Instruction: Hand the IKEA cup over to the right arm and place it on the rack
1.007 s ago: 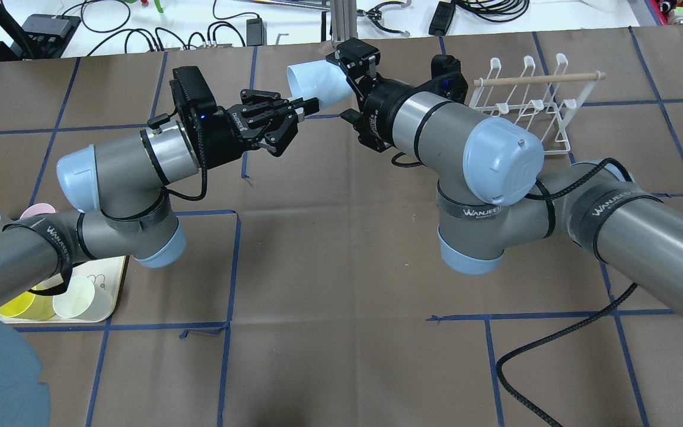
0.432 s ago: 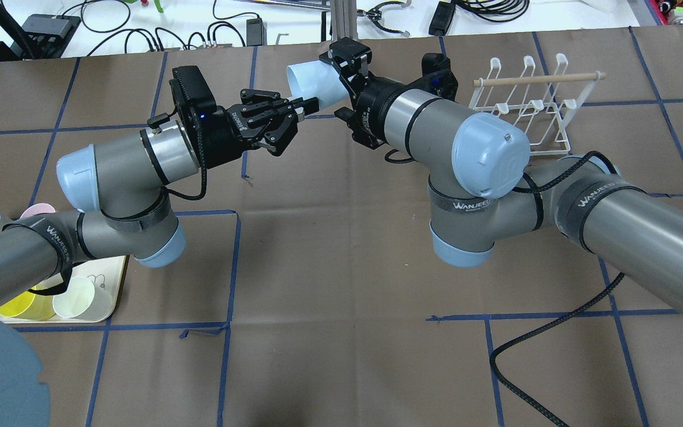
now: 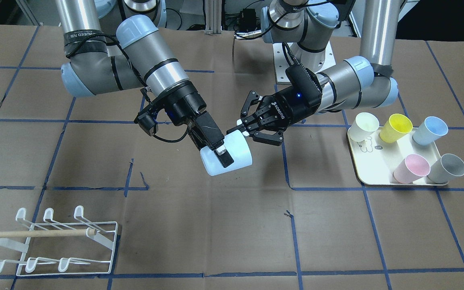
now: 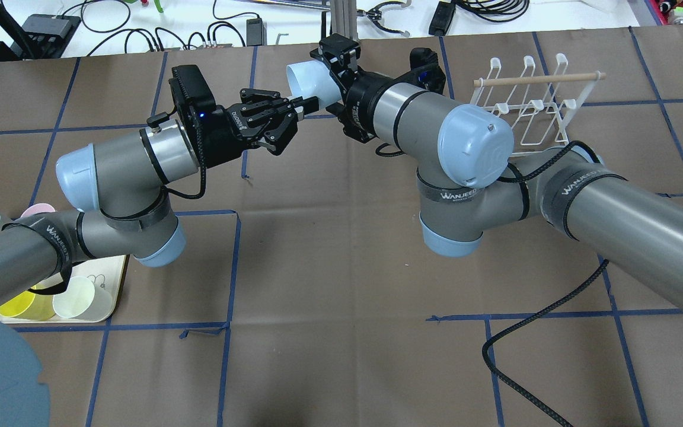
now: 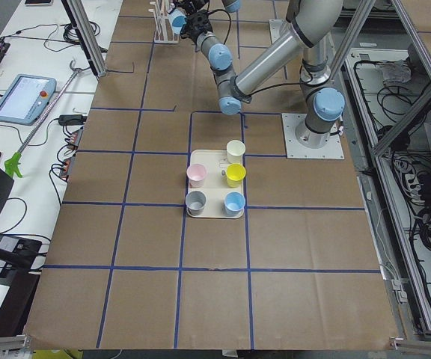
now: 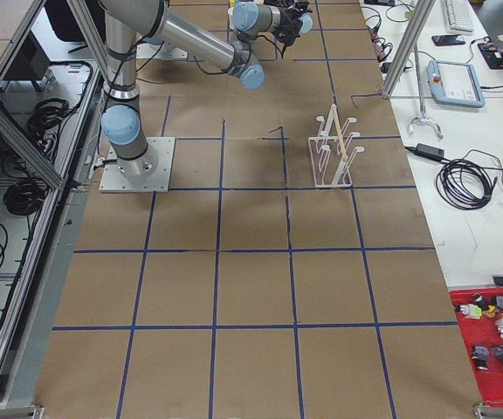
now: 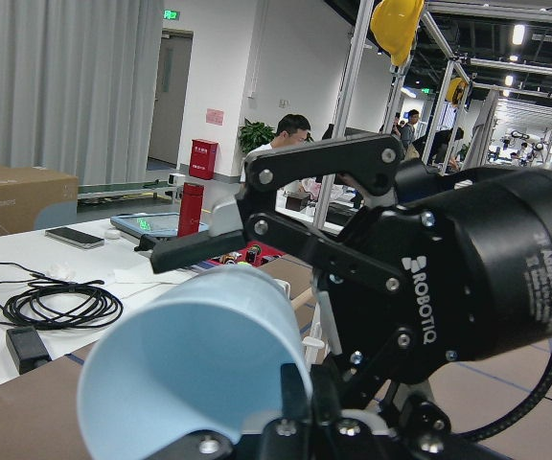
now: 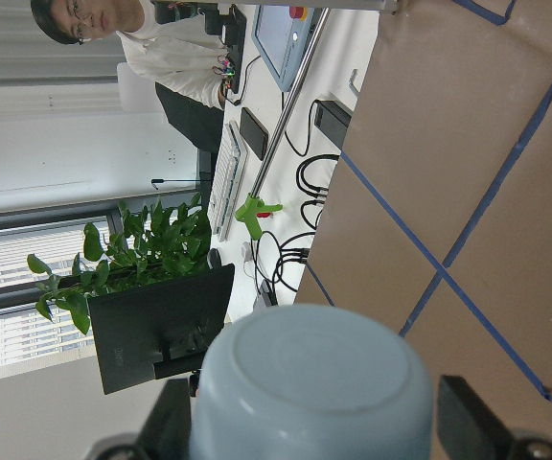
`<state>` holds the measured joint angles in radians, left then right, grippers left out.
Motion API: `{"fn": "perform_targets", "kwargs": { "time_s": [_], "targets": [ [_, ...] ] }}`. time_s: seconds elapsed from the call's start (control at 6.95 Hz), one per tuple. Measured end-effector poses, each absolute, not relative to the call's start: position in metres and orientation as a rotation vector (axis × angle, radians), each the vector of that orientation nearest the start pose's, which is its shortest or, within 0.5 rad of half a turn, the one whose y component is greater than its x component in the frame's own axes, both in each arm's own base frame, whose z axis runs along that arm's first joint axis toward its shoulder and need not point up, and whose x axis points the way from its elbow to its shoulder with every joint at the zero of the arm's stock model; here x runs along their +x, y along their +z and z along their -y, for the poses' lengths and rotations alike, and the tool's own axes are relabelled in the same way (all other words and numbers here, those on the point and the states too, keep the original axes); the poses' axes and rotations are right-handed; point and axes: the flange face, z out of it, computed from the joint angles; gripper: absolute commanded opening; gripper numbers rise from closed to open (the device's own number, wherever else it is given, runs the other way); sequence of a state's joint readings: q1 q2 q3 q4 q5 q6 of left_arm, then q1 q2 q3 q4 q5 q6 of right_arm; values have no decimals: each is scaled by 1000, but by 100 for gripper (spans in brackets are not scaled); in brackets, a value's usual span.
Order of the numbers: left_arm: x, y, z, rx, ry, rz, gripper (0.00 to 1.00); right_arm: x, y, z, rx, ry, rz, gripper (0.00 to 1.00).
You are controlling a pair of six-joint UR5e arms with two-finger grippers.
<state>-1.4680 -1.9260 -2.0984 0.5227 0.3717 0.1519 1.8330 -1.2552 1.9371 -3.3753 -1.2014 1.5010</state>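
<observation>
A light-blue cup (image 4: 307,80) hangs in the air on its side above the table's far middle. My left gripper (image 4: 309,105) is shut on its rim, and the front view shows this pinch (image 3: 237,129). My right gripper (image 4: 328,80) is open, with its jaws on either side of the cup's body near the base. One finger (image 3: 224,155) lies along the cup (image 3: 240,155). The right wrist view shows the cup's base (image 8: 314,383) between the two fingers. The left wrist view shows the cup's mouth (image 7: 190,364). The white wire rack (image 4: 531,101) with a wooden dowel stands empty at the far right.
A cream tray (image 3: 377,171) on my left holds several cups: cream (image 3: 364,125), yellow (image 3: 395,128), blue, pink and grey. A black cable (image 4: 525,344) trails over the table on my right. Cables and tools lie on the white bench beyond the far edge.
My right arm has moved left and its gripper has slid farther along the cup. My left arm and the cup have stayed still.
</observation>
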Motion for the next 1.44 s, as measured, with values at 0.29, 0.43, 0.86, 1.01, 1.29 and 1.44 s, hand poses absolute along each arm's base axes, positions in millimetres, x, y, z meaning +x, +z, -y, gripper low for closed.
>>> {"fn": "perform_targets", "kwargs": {
  "time_s": [0.29,0.43,0.86,1.01,1.29,1.44],
  "targets": [
    [-177,339,487,-845,1321,1699,16,310,369,499,970,-510,-1777,50],
    [-177,340,487,-843,1321,1699,18,311,369,497,968,-509,-1778,47],
    [-176,343,488,-834,1331,1709,57,312,370,496,964,-510,-1779,46],
    [-176,345,488,-823,1333,1717,82,312,370,496,963,-509,-1779,46],
    [-175,345,489,-810,1343,1732,98,313,371,496,961,-508,-1778,46],
    [-173,346,490,-807,1352,1737,98,312,371,496,961,-509,-1778,45]
  ]
}}
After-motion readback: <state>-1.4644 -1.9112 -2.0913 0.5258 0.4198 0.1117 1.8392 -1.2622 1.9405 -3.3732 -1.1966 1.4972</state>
